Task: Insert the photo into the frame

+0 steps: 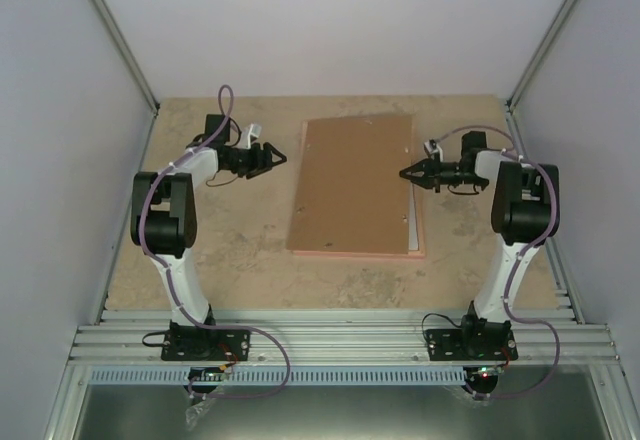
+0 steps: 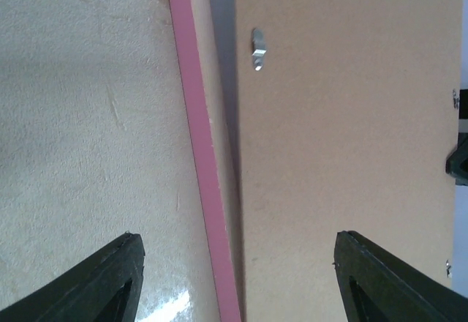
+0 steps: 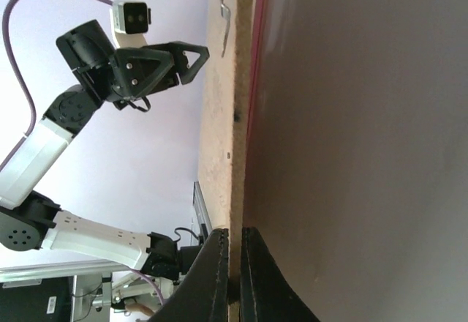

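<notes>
The pink frame [image 1: 355, 253] lies flat in the middle of the table, with the plain brown backing board [image 1: 350, 185] over it and askew. My right gripper [image 1: 405, 172] is shut on the board's right edge [image 3: 232, 190] and holds that side raised. In the right wrist view the board is edge-on between my fingers [image 3: 219, 278]. My left gripper [image 1: 272, 155] is open and empty at the board's left side, its jaws in the air short of the frame and the board [image 2: 344, 154]. The photo is hidden; a white strip [image 1: 411, 225] shows under the board's right edge.
A metal turn clip [image 2: 257, 50] sits on the board near its left edge, and others sit at its far edge. White walls enclose the table [image 1: 230, 250] on three sides. The arm bases stand on the aluminium rail [image 1: 340, 335] at the front.
</notes>
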